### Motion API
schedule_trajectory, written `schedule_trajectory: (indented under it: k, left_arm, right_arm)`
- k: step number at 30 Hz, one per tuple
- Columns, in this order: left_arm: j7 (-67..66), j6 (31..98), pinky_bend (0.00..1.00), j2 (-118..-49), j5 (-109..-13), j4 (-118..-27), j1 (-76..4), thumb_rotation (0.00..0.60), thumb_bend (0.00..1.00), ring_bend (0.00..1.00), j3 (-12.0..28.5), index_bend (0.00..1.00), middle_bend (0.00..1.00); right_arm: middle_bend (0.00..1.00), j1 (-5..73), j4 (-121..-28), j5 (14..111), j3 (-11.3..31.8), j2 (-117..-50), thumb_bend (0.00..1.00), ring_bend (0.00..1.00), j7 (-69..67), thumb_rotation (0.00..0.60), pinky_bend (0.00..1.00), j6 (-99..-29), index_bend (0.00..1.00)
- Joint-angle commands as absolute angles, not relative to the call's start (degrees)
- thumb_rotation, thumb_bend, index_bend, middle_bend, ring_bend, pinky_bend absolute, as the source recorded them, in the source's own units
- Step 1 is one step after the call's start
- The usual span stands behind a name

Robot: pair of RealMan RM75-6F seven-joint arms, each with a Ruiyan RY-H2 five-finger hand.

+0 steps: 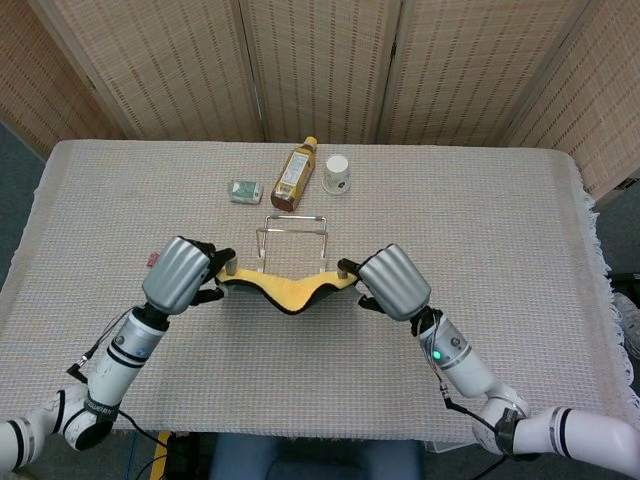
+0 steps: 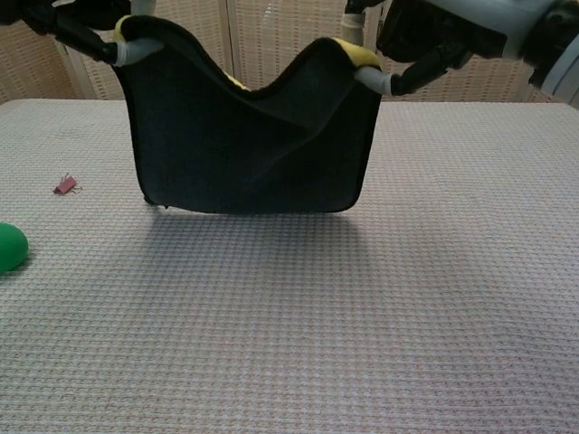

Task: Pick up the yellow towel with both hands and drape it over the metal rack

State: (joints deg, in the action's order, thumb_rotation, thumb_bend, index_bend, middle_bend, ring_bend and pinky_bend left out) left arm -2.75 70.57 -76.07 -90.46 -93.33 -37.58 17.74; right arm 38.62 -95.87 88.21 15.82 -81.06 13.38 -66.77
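Pinching a top corner each, the left robot hand [image 1: 180, 275] and right robot hand [image 1: 393, 282] hold the towel [image 2: 249, 145] hanging with its lower edge still on the desk [image 1: 520, 220]. It sags just before the rack [image 1: 292, 232], high enough to drape over.

Staged indoor test area, likely a lab. A table [image 1: 500, 220] covered in grey woven cloth is seen at centre frame; woven folding screens [image 1: 320, 60] are set across the top, with grey floor [image 1: 15, 170] at far left.
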Motion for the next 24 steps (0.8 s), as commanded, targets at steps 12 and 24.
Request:
schedule_trajectory:
  k: [12, 24]
  left_arm:
    - [-4.6, 61.4, 0.94, -76.0, -76.6, -87.5, -46.2, 0.6, 0.45, 0.83, 24.7, 0.7, 1.0]
    - [-7.4, 56.5, 0.93, -80.0, -68.1, -76.6, -52.0, 0.6, 0.45, 0.83, 25.5, 0.69, 1.0]
  right_arm:
    - [0.98, 43.5, -88.9, 78.8, 21.7, -83.2, 0.55, 1.0, 17.2, 0.6, 1.0, -65.4, 0.79]
    - [0.98, 49.7, -78.6, 73.5, 23.2, -88.1, 0.54, 1.0, 17.5, 0.6, 1.0, -60.7, 0.79]
